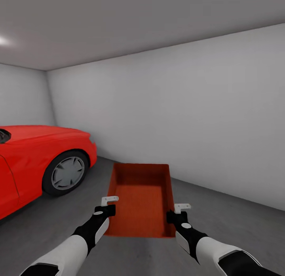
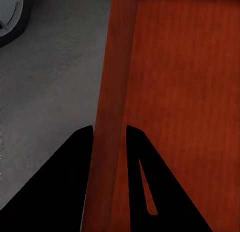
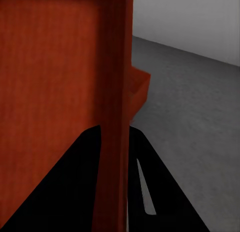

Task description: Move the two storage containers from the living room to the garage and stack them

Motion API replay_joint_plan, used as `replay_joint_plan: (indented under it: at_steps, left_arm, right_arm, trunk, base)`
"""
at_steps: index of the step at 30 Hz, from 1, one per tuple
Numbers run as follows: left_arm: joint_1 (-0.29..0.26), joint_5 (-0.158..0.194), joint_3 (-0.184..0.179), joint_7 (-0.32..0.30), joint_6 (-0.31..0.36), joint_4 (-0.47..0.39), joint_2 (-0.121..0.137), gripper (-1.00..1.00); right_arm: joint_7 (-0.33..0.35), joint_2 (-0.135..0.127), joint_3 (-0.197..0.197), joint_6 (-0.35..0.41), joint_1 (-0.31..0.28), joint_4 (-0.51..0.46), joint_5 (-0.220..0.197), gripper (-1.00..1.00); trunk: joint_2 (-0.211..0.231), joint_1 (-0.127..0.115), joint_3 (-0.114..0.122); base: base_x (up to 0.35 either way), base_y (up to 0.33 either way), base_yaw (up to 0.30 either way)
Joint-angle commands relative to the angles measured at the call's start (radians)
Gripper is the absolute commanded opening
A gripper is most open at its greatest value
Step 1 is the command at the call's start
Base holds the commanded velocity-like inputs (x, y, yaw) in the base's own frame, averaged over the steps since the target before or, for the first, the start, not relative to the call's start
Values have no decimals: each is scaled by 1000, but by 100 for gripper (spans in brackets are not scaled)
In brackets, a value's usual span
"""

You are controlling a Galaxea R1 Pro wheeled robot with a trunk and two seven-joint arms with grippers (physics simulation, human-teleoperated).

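Storage container (image 1: pixel 140 199): orange-red, rectangular, open-topped, thin straight walls, flat ribbed bottom; held between both arms, open side up, long axis running away from the robot toward the grey-white wall (image 1: pixel 198 121) beyond it. Its base does not touch the concrete. In the right wrist view a second orange-red corner (image 3: pixel 141 87) shows past the container's right wall, lower down toward the floor; it belongs to another bin. Left gripper (image 1: pixel 107 207): closed on the container's left long wall near the end nearest the robot; in the left wrist view its two black fingers (image 2: pixel 75 182) straddle that wall (image 2: pixel 112 92), one outside, one inside over the bottom panel. Right gripper (image 1: pixel 177 213): clamped likewise on the container's right long wall near the same end; in the right wrist view the black fingers (image 3: pixel 80 187) sit either side of the wall edge (image 3: pixel 114 92). Floor (image 1: pixel 237 224): dark grey, speckled concrete, around and under the container. Red car (image 1: pixel 35 157): glossy, to the left of the container and well apart from it, front wheel (image 1: pixel 68 172) with a grey hubcap facing the container; that wheel's rim also shows in the left wrist view (image 2: pixel 10 15) beyond the container's left wall.
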Motion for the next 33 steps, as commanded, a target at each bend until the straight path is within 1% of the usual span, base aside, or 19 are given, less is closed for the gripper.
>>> replay_joint_plan:
  at_steps: [1,16,33]
  left_arm:
    - [-1,-11,34,50,7,-6,9,-100]
    - [-1,-10,34,50,7,-6,14,-100]
    - [-1,-10,34,44,7,-6,15,-100]
  right_arm:
    - [-7,-39,-16,-6,-1,11,-19,-100]
    - [-8,-38,-16,-6,0,11,-17,-100]
    - [-8,-39,-16,-6,-1,11,-18,-100]
  trunk:
    - [-1,1,-1]
    - [-1,1,-1]
    - [-1,1,-1]
  base:
    - [297,229,-1]
    - [297,229,-11]
    - [292,239,-272]
